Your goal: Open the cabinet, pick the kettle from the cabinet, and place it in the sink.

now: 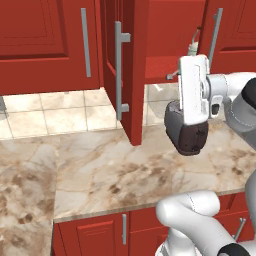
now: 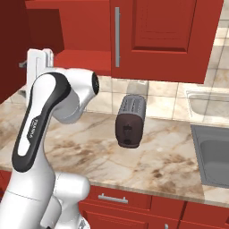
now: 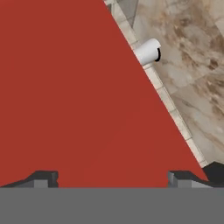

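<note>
Standing wide apart, the fingers are gripping nothing. In the hand view they are facing a flat red surface that looks very close. I cannot tell whether it is the swung-out door or another part of the cabinet.

Past the slanted edge of the red, a small white cylinder with a dark end is peeking out. It could be part of the kettle, but I cannot say so.

From the left base view the hand is hovering level with the red shelf, in front of the opening, and the fingers seem to be pointing sideways toward the door. That door is hanging open with its long grey bar handle facing the room, so I judge the opening step done and the reach for the kettle to be the step in hand.

The kettle is not plainly showing from where I am looking. It may be sitting on the shelf behind the hand.

To do this well, the wrist probably needs turning until the fingers are looking into the cabinet, not along it. They should be kept spread until the arched handle is lying between them.

The toaster is standing on the counter just below, and the sink is lying well off to the right. The carry should therefore be going high over the toaster.
</note>
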